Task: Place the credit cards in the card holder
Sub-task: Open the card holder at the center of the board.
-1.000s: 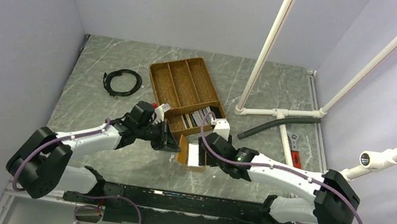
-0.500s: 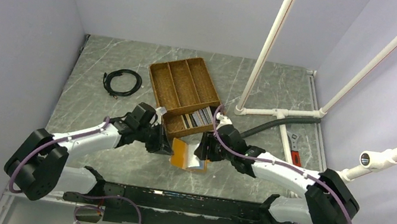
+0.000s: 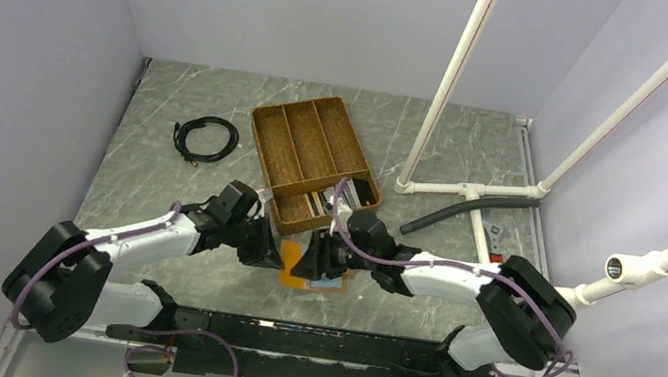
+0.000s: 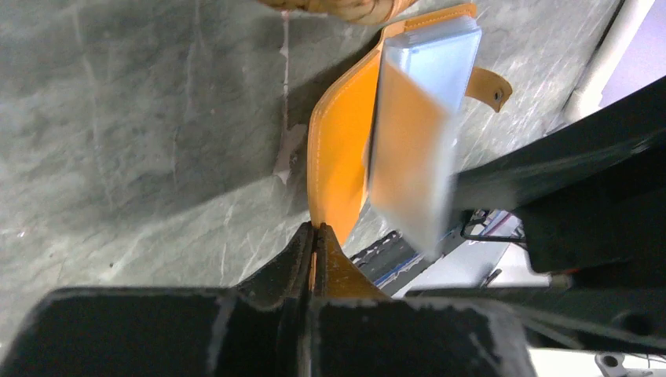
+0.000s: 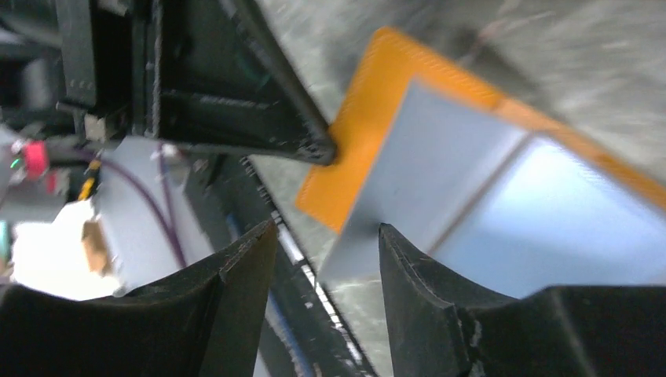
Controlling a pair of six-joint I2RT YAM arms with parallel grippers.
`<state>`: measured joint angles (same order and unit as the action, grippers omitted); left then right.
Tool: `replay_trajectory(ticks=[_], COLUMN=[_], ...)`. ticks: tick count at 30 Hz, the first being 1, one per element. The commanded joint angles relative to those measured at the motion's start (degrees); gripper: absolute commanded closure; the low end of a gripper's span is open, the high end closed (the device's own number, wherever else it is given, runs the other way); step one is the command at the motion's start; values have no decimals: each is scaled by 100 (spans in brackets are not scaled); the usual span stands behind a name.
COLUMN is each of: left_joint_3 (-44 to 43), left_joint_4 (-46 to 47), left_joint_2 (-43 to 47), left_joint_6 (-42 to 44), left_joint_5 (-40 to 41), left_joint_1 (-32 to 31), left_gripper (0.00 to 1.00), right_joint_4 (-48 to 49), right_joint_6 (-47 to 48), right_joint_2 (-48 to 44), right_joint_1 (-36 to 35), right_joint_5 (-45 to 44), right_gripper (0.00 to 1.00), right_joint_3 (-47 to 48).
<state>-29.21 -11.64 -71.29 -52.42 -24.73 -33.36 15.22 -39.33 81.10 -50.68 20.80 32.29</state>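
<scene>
The card holder [image 3: 300,266] is an orange-tan leather wallet with pale blue-grey lining, held open just in front of the tray. My left gripper [image 4: 314,230] is shut on the edge of its orange flap [image 4: 338,157]; the lining pocket [image 4: 424,133] and snap tab [image 4: 495,93] stand beyond. My right gripper [image 5: 326,236] is open and empty, with the corner of the lining [image 5: 503,204] just ahead of its fingertips. The left finger [image 5: 259,118] shows pinching the orange flap [image 5: 369,149]. The credit cards [image 3: 312,202] stand in the tray's near compartment, partly hidden by the right arm.
The brown wicker divided tray [image 3: 307,139] sits behind the holder. A coiled black cable [image 3: 206,138] lies at the back left. White pipes [image 3: 446,95], a grey hose [image 3: 453,212] and a red-handled tool [image 3: 497,262] are at the right. A black rail [image 3: 286,336] runs along the near edge.
My right gripper has swung left and closer to the card holder. My left gripper has drawn the holder a little left and nearer, still shut on its flap.
</scene>
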Motion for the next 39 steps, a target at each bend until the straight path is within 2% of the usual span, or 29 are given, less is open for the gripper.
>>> replay_trajectory(ticks=[1,3,5,8,10,12,13,17,18,19,20,22,23,28,30,35,38,39], left_joint_3=[-101,-233,-382,-661,-833,-935,-970,-1099,-1149,-1200,-1247,-1256,-1202,-884,-714,-671,-548,-457], left_joint_4=[-872,-1317,-1727,-2119,-2101,-1820,-1605,-981,-954,-998,-1065,-1110,-1062,-368,118,534,471,462], left_joint_2=[452,700,970,1254,1301,1238,1187,1072,1054,1041,1031,1067,1080,714,458,-381,-730,-792], left_joint_6=[-57,22,119,273,345,331,299,173,179,187,195,177,151,-112,-252,-253,-296,-296], left_joint_5=[475,716,918,1151,1025,708,567,360,386,448,517,621,628,184,3,225,537,626], left_joint_1=[-30,-25,-30,-24,-30,-30,-30,-45,-47,-47,-47,-47,-47,-50,-112,-510,-705,-722], left_gripper=[79,63,52,48,48,50,52,69,71,72,73,72,72,78,82,95,100,100], right_joint_4=[1500,1245,910,-13,-337,-155,41,1098,1289,1480,1618,1863,1955,2691,2763,2781,2414,1959], right_joint_6=[-484,-459,-287,191,351,401,358,-32,-91,-164,-234,-342,-418,-926,-930,-900,-793,-671], right_joint_2=[392,486,474,88,-141,-130,-34,640,782,897,1013,1329,1496,1913,1916,1666,1201,973], right_joint_1=[-314,-224,-75,37,63,84,77,-100,-161,-235,-300,-390,-391,-25,51,51,58,58], right_joint_5=[1298,1120,948,347,91,319,513,1146,1220,1285,1320,1368,1341,1290,1353,1383,1266,1125], right_gripper=[45,38,35,29,25,27,31,64,67,67,63,49,45,44,48,69,80,82], right_joint_3=[238,200,177,178,169,129,124,226,265,302,334,370,358,-254,-392,-578,-575,-545])
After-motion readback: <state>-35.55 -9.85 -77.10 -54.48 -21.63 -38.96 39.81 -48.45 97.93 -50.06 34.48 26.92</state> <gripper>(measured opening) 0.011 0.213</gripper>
